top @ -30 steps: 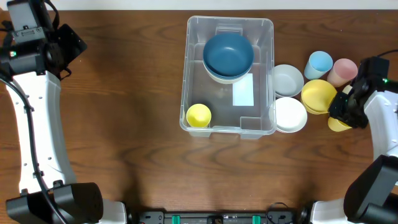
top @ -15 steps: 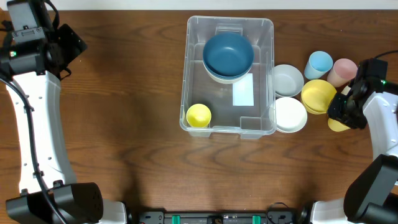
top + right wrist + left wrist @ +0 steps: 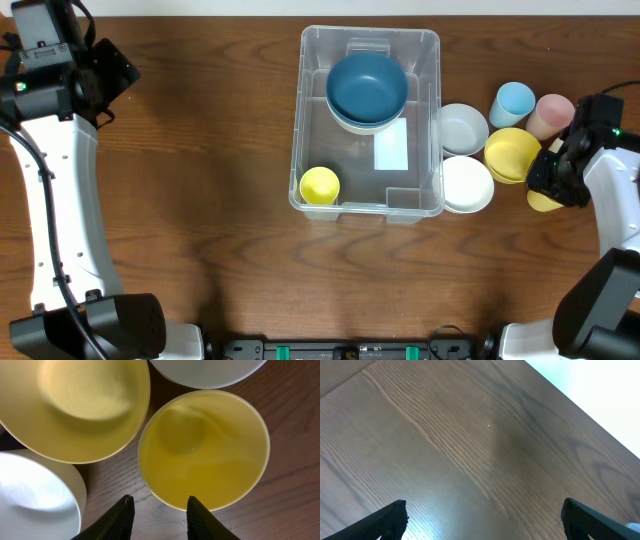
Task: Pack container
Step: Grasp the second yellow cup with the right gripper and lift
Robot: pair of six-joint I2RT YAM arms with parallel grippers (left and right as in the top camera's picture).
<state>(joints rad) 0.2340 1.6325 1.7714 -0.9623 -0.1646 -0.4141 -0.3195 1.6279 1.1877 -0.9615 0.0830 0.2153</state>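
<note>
Right claw [image 3: 160,505]: fingers spread a little, pinching nothing; the near rim of a small yellow plastic cup [image 3: 205,450] shows in the gap, and I cannot tell whether they touch it.
Left claw [image 3: 484,507]: fingers spread wide above the bare dark brown wooden table [image 3: 470,435].
Container: large clear rectangular plastic bin [image 3: 297,150] with rounded corners and a rim, to the left of the right claw and well apart from the left claw.
Inside the bin: dark blue round bowl [image 3: 367,85] nested in a paler bowl at the far end; another little yellow cup [image 3: 320,186] upright in the near left corner; white rectangular label [image 3: 391,148] on the bottom.
Just left of the right claw: large yellow bowl [image 3: 512,152], close beside the cup under the claw.
Between that and the bin: pale grey bowl [image 3: 463,127] and white bowl [image 3: 467,184], both just beside the bin's right wall.
Beyond the right claw: light blue cup [image 3: 514,102] and pink cup [image 3: 552,112], side by side.
Textures: bowls and cups smooth, round and open side up; tabletop streaked with wood grain.
</note>
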